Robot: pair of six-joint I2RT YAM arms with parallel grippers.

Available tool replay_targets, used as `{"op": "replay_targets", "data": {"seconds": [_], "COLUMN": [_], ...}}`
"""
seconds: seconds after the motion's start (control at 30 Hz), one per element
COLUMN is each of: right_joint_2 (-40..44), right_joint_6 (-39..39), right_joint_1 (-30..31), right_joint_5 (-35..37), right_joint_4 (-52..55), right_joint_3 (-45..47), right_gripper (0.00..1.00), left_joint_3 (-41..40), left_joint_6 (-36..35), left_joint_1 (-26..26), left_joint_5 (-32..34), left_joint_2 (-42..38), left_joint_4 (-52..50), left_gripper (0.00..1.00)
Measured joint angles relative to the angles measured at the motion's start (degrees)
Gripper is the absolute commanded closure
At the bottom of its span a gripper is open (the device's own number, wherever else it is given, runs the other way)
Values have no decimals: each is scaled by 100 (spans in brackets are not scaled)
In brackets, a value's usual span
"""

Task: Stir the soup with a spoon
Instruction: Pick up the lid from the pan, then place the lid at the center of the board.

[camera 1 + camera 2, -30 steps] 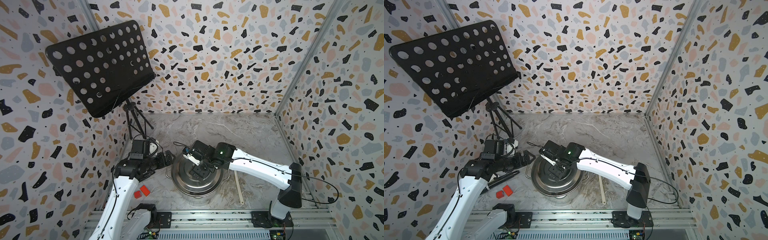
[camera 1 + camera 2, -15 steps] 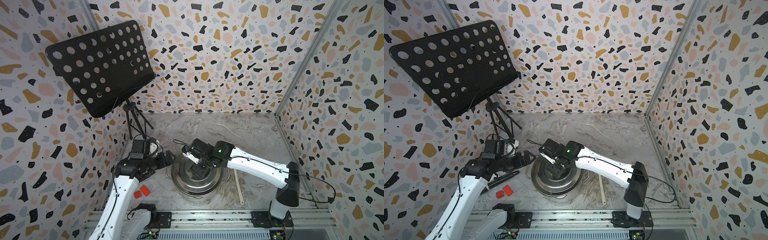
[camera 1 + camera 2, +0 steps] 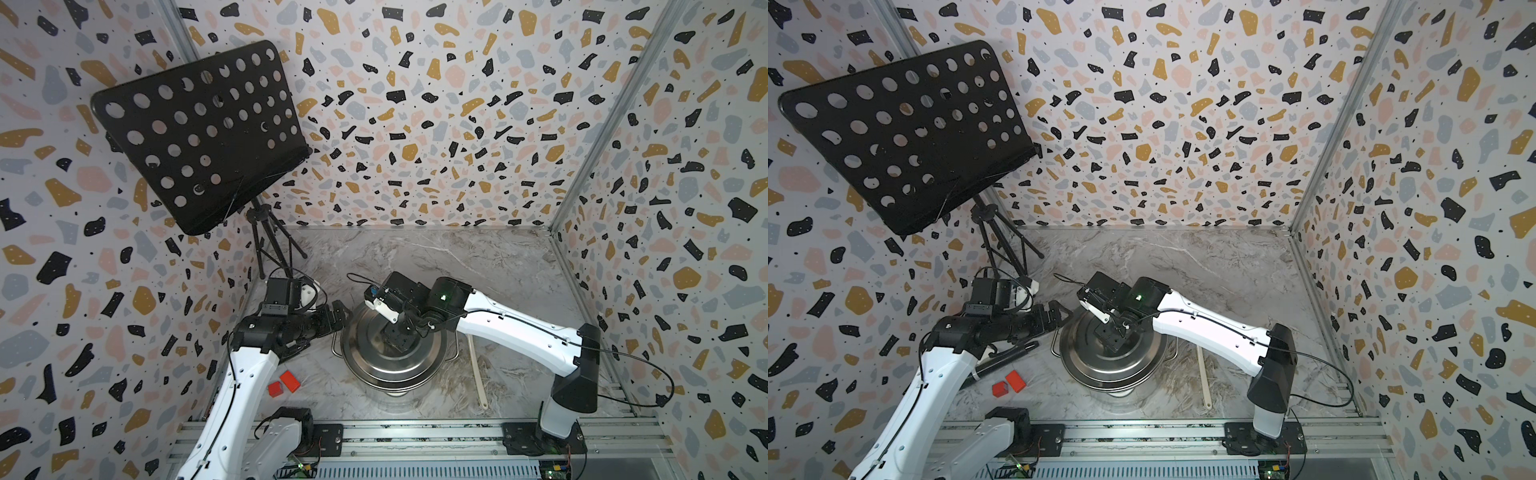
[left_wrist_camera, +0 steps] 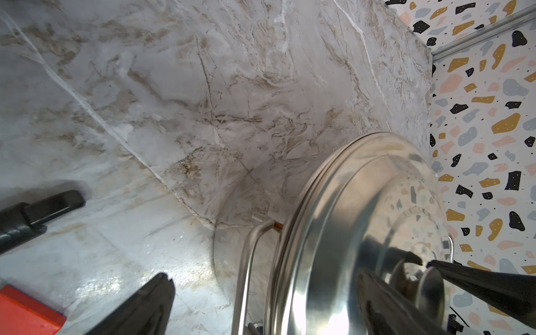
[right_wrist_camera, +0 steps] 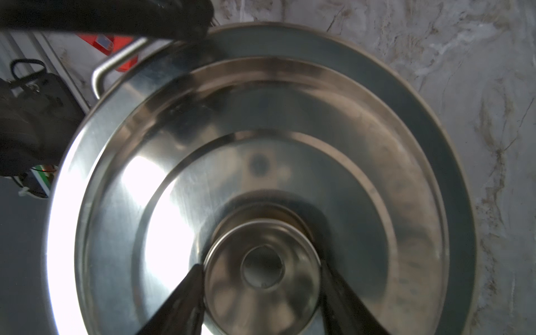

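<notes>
Soup not visible; stockpot (image 3: pixel 390 391) sits lidded at centre-front of marble surface (image 3: pixel 436 257); step in hand is likely uncovering, stirring not yet begun.

Far left: black perforated music stand (image 3: pixel 199 133) on its tripod, clear of the work. Two red blocks (image 3: pixel 284 383) lie near the left arm's base, unrelated by the look.

Left claw (image 3: pixel 340 318) spread wide at pot's left side; left wrist view has loop handle (image 4: pixel 246 269) and lid edge between its fingers (image 4: pixel 145 304), gripping nothing; probably parked there to steady pot while lid comes off.

Lid (image 3: pixel 374 361) is flat steel and covers the mouth; can't tell if fully seated or just lifted.

Right claw (image 3: pixel 397 338) reaches down onto lid centre, pinching knob (image 5: pixel 262 269), one finger (image 5: pixel 185 295) pressed on each side; top grip suits a straight lift.

Spoon (image 3: pixel 478 374) lies on surface just right of pot, cream handle running front to back, bowl not visible; within right arm's reach once lid is set aside.
</notes>
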State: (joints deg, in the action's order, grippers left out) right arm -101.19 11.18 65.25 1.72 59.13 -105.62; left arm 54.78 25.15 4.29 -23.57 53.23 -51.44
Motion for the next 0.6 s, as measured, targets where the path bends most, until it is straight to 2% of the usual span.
{"op": "replay_targets", "data": {"seconds": [0.13,0.23,0.5,0.6], "right_joint_2": [87,332,1539,1884], "right_joint_6": [57,127,260,168], "right_joint_1": [-212,-667,-2918,-3545], "right_joint_5": [-129,-254,42,164], "right_joint_4": [28,39,-33,-28], "right_joint_3": [-372,-415,35,295], "right_gripper": [67,69,72,73], "left_joint_3": [48,181,761,909], "left_joint_6": [33,61,96,188], "left_joint_1": [-2,0,0,20], "left_joint_5": [-15,-87,-162,-238], "left_joint_2": [50,118,407,509], "left_joint_4": [2,4,-208,-199], "left_gripper": [1,1,1,0]}}
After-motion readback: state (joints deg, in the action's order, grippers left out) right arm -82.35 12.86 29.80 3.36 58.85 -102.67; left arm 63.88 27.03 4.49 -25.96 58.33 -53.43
